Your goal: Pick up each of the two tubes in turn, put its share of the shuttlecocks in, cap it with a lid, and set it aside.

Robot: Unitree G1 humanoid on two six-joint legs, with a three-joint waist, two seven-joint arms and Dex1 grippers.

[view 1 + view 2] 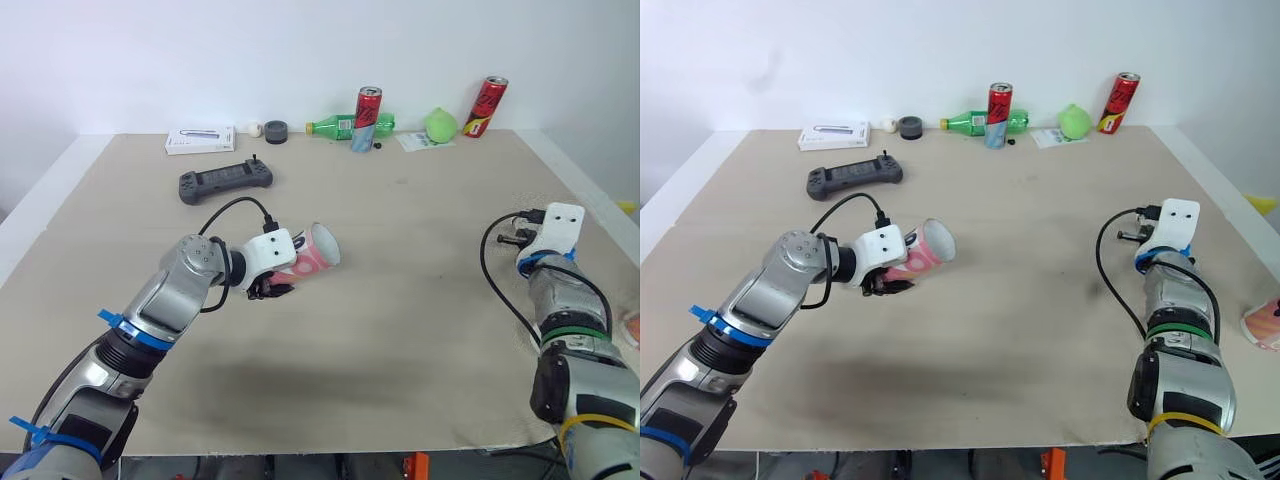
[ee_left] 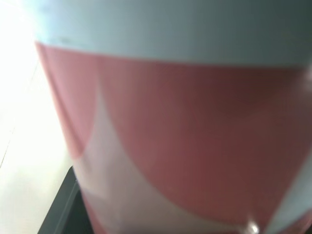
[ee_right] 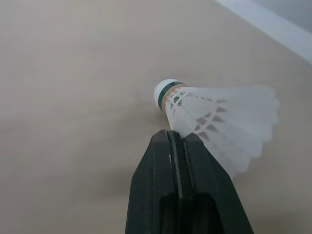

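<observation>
Pink and white card marks the tube (image 1: 318, 250), which in the left eye view is gripped round its lower end by the left claw (image 1: 272, 288) and appears to be raised over the bench (image 1: 400, 340), with its open mouth turned toward the robot's right. In the right eye view a pink-and-white cylinder (image 1: 1265, 322), possibly the other tube, is seen on the bench at the picture's right edge. In the left wrist view the tube's wall is seen pressed close to the camera. In the right wrist view the right claw (image 3: 176, 139) is drawn nearly together on the feather skirt of a shuttlecock (image 3: 209, 122), whose cork points away from the claw. The pinch on the feathers is judged slight: the shuttlecock could be dropped or its skirt crushed. The two claws are well apart, so a poor line-up could leave the skirt caught on the rim, and the tube, held near one end, could be levered askew.
</observation>
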